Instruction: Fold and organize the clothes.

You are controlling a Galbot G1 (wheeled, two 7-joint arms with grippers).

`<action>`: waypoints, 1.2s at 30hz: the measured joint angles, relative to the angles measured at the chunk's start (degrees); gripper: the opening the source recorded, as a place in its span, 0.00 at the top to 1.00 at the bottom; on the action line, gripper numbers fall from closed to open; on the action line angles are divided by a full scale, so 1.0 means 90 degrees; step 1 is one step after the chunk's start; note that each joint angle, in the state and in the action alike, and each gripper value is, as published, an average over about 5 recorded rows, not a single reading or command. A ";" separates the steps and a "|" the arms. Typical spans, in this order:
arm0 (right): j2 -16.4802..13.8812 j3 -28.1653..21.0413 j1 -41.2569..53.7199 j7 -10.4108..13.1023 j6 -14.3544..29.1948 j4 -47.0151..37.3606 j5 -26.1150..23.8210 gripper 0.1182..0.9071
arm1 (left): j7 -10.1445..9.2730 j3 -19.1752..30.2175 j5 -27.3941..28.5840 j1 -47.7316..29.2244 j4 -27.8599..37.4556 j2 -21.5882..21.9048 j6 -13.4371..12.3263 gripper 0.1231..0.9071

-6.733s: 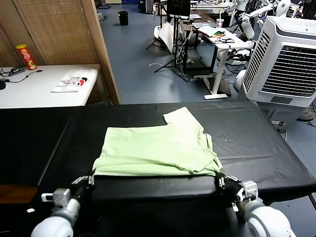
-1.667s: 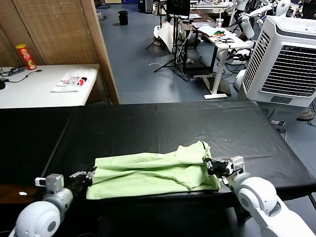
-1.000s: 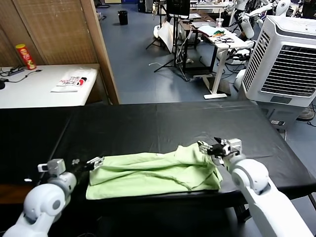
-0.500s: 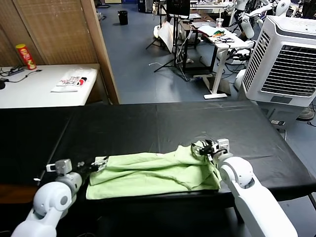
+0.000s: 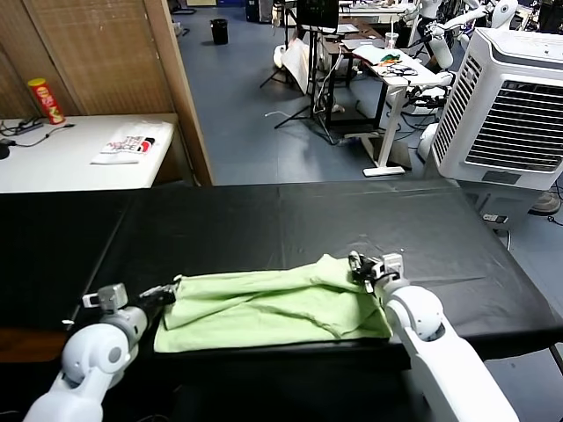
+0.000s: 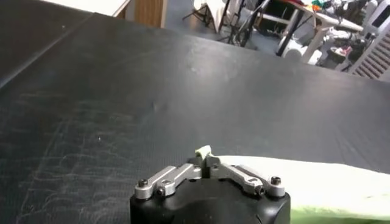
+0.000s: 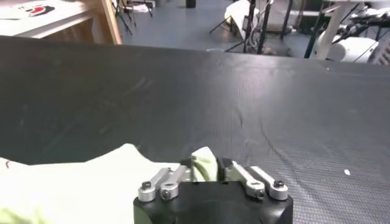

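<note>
The pale light-green shirt [image 5: 273, 303] lies in a crumpled, folded-over band on the black table [image 5: 290, 220], close to its near edge. My left gripper [image 5: 164, 291] is at the shirt's left end, shut on a small tip of green fabric [image 6: 203, 151]. My right gripper [image 5: 361, 263] is at the shirt's right far corner, with a fold of the green fabric [image 7: 205, 162] pinched between its fingers. The collar is hidden in the folds.
A white side table [image 5: 53, 163] at the far left holds a red can [image 5: 40, 99] and a white printed item [image 5: 129, 145]. A wooden partition [image 5: 171, 88] stands behind the table. A large air cooler [image 5: 515, 105] stands at the right.
The shirt, once flat and wide, is now a narrow band near the front edge. Over the last second both grippers carried its edge away from me; the left then drew slightly outward.
</note>
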 joint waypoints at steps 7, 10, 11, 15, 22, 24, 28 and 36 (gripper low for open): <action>0.0004 0.0096 -0.0123 -0.0232 0.0155 0.0016 -0.0050 0.94 | 0.0348 0.0234 0.0849 -0.0324 0.0415 0.0019 -0.0657 1.00; -0.0064 0.0153 -0.0197 -0.0414 0.0186 0.0112 -0.0033 0.84 | 0.0456 0.0290 0.0999 -0.0509 0.0603 0.0047 -0.0828 0.99; -0.0095 0.0179 -0.0228 -0.0465 0.0208 0.0157 -0.0034 0.78 | 0.0493 0.0290 0.1023 -0.0556 0.0646 0.0067 -0.0871 0.96; -0.0243 0.0322 -0.0384 -0.0561 0.0293 0.0405 -0.0041 0.51 | 0.0605 0.0227 0.1030 -0.0637 0.0701 0.0185 -0.0978 0.73; -0.0475 0.0699 -0.0866 -0.0549 0.0357 0.1040 -0.0040 0.15 | 0.0586 -0.0004 0.0803 -0.0477 0.0536 0.0338 -0.0999 0.25; -0.0489 0.0816 -0.1036 -0.0550 0.0362 0.1238 -0.0038 0.14 | 0.0580 -0.0093 0.0727 -0.0357 0.0456 0.0349 -0.1020 0.18; -0.0470 0.1026 -0.1359 -0.0562 0.0362 0.1595 -0.0036 0.14 | 0.0623 -0.0250 0.0607 -0.0033 0.0296 0.0314 -0.1097 0.14; -0.0397 0.1259 -0.1773 -0.0568 0.0339 0.2028 -0.0047 0.14 | 0.0810 -0.0325 0.0693 0.0577 0.0224 0.0205 -0.1199 0.14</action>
